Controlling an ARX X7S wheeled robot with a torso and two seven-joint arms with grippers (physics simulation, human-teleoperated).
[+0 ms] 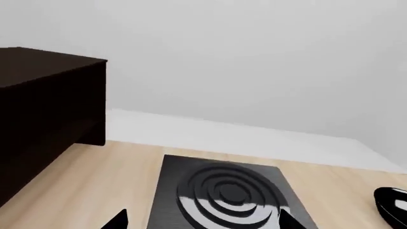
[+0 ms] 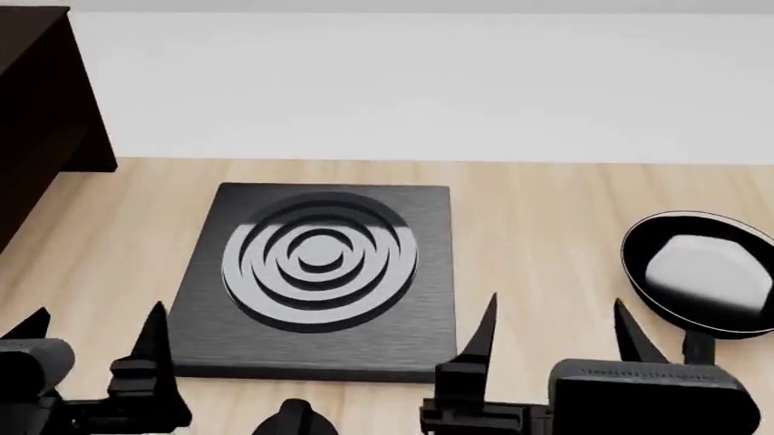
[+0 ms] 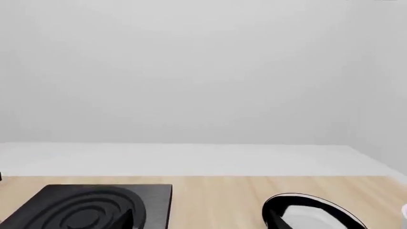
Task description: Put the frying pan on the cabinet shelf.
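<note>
The frying pan (image 2: 699, 272) sat on the wooden counter (image 2: 532, 236), right of the hob plate (image 2: 321, 276). Both the right gripper (image 2: 554, 326) and left gripper (image 2: 94, 335) were spread apart, holding nothing. A careless reach might knock the pan sideways (its handle was hard to see). The dark cabinet (image 2: 43, 118) stood far left by a white wall (image 2: 423, 82).

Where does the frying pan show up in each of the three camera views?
Head view: frying pan at the right edge, right of the hob plate.
Left wrist view: only a sliver at the picture's lower right edge.
Right wrist view: partly cut off at the bottom.
Shared landmark: the hob plate.
</note>
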